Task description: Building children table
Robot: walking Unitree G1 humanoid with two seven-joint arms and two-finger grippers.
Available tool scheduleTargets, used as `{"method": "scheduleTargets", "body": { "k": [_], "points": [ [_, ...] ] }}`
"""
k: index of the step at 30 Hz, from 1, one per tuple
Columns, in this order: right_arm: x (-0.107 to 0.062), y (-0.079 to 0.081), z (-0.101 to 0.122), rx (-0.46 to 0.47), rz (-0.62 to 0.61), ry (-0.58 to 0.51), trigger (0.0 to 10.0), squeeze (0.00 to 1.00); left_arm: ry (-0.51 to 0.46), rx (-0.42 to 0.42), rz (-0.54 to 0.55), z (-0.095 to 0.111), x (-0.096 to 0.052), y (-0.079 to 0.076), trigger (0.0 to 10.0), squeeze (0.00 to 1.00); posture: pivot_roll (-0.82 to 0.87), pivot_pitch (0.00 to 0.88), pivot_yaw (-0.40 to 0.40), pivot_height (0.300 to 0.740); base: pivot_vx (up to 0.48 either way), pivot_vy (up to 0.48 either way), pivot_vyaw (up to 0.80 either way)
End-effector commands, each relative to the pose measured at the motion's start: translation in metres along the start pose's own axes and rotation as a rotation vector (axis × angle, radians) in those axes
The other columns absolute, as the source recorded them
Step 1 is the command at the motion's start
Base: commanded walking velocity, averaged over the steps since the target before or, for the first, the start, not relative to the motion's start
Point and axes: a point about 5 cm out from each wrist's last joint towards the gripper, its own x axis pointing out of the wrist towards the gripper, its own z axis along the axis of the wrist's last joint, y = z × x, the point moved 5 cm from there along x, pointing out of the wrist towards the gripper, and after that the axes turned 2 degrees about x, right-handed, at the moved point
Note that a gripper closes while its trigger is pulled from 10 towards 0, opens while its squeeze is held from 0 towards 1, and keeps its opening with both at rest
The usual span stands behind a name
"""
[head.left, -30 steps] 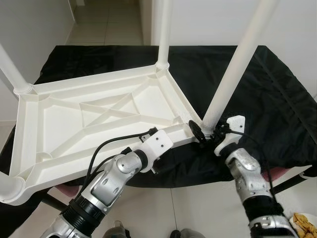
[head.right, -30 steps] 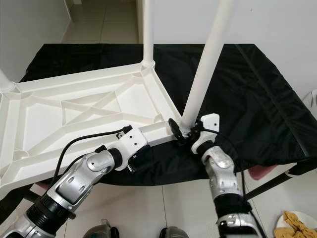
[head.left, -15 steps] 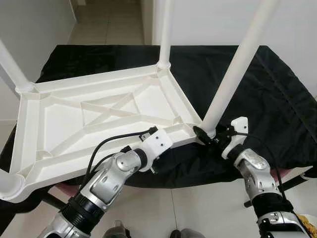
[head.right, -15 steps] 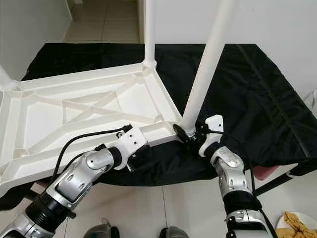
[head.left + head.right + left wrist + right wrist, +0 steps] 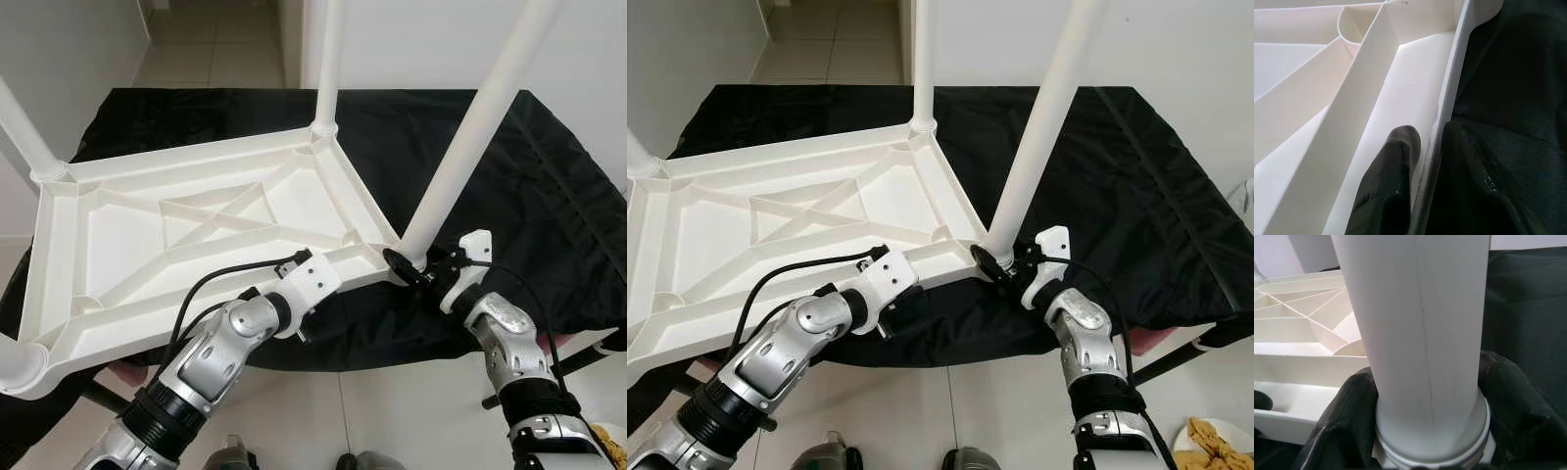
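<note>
A white plastic children's table (image 5: 196, 235) lies upside down on a black cloth, its legs pointing up. My left gripper (image 5: 1432, 134) is shut on the table's near rim (image 5: 1449, 88), one finger inside the rim and one outside; its white wrist mount (image 5: 313, 279) sits at the near edge. My right gripper (image 5: 409, 272) is shut on the base of the near right leg (image 5: 460, 147), just above its corner socket. In the right wrist view both black fingers (image 5: 1347, 416) hug the white leg (image 5: 1415, 308).
Three more legs stand at the far corner (image 5: 326, 69), the left corner (image 5: 24, 137) and the near left corner (image 5: 20, 367). The black cloth (image 5: 549, 196) drapes over the support's edges. Tiled floor (image 5: 392, 411) lies below, with a yellow object (image 5: 1205, 446) at the right.
My right forearm has swung a little to the right, still holding the leg's base, and the leg leans slightly more rightward. The left gripper keeps its hold on the rim.
</note>
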Motion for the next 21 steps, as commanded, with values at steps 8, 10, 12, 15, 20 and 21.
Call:
{"method": "scheduleTargets", "body": {
  "k": [8, 10, 12, 15, 20, 21],
  "points": [
    [0.018, 0.011, -0.015, 0.109, -0.255, 0.014, 0.0, 0.0, 0.018, 0.034, -0.009, 0.001, 0.005, -0.004, 10.0, 0.0, 0.06, 0.057, -0.012, 0.74, 0.0, 0.0, 0.0],
    [0.022, 0.014, -0.016, 0.144, -0.32, 0.013, 0.0, 0.0, 0.017, 0.037, -0.009, 0.001, 0.005, -0.004, 10.0, 0.0, 0.06, 0.054, -0.018, 0.74, 0.0, 0.0, 0.0],
    [0.023, 0.014, -0.019, 0.162, -0.365, 0.018, 0.0, 0.0, 0.017, 0.039, -0.009, 0.001, 0.006, -0.004, 10.0, 0.0, 0.06, 0.052, -0.02, 0.74, 0.0, 0.0, 0.0],
    [0.024, 0.012, -0.024, 0.189, -0.468, 0.041, 0.0, 0.0, 0.016, 0.042, -0.004, 0.002, 0.007, -0.003, 10.0, 0.0, 0.07, 0.048, -0.025, 0.74, 0.0, 0.0, 0.0],
    [0.025, 0.011, -0.029, 0.185, -0.582, 0.072, 0.0, 0.0, 0.013, 0.044, -0.001, 0.003, 0.007, -0.002, 10.0, 0.0, 0.06, 0.042, -0.031, 0.74, 0.0, 0.0, 0.0],
    [0.026, 0.013, -0.031, 0.186, -0.603, 0.088, 0.0, 0.0, 0.011, 0.044, -0.001, 0.003, 0.008, -0.003, 10.0, 0.0, 0.06, 0.037, -0.034, 0.74, 0.0, 0.0, 0.0]
  ]
}}
